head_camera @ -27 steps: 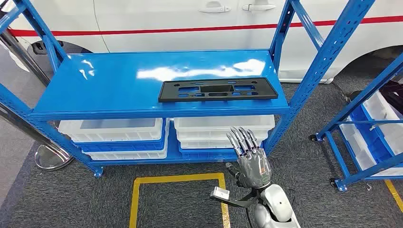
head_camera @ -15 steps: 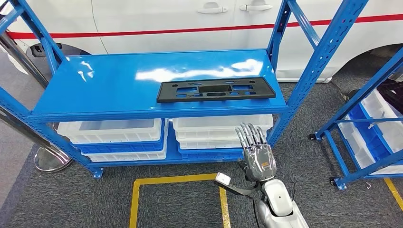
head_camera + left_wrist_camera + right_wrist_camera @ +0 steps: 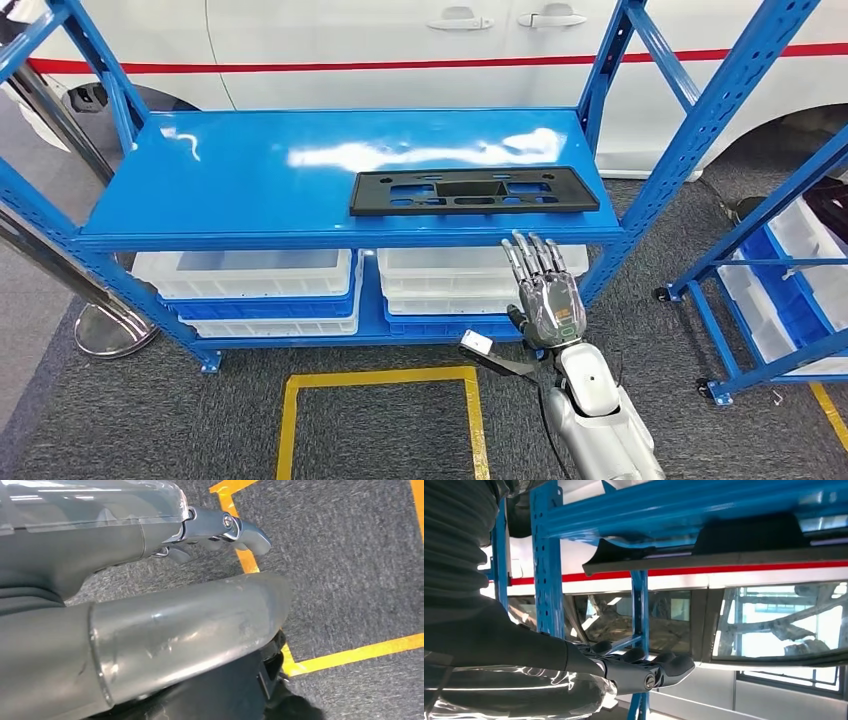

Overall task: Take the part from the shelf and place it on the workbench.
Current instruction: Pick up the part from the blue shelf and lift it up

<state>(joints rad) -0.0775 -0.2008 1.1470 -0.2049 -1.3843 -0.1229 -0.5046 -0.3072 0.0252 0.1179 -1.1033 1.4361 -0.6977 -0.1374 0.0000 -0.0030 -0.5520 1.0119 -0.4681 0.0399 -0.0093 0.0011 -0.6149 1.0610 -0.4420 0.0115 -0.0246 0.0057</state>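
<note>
- Flat black part lying on the upper deck of the blue shelf, toward the right half, long side running left to right, near edge close to the shelf's front lip.
- Right hand raised in front of the shelf, above the level of and in front of the front lip, by the part's right portion; fingers straight and spread, grasping nothing, not touching part or shelf.
- Right wrist view upside down, looking across from above the deck: fingers extended and bare, part's dark edge lower than the hand, past the blue beam.
- Left hand hanging low over grey carpet and yellow floor tape; fingers look loosely curled, nothing visible in them, true state not clear enough to tell.
- White and blue bins stacked on the lower deck, behind the raised hand; white car far behind the shelf; second blue rack at the right.
- Step in hand, by judgement: reach toward the part, grasp not yet made; task at an early stage, workbench nowhere visible here.
- Next move likely calling for: moving the hand forward over the lip without striking it, reaching over the near edge, closing on the thin plate.
- Risk: thin, flat part on a glossy deck, prone to sliding away rather than lifting.
</note>
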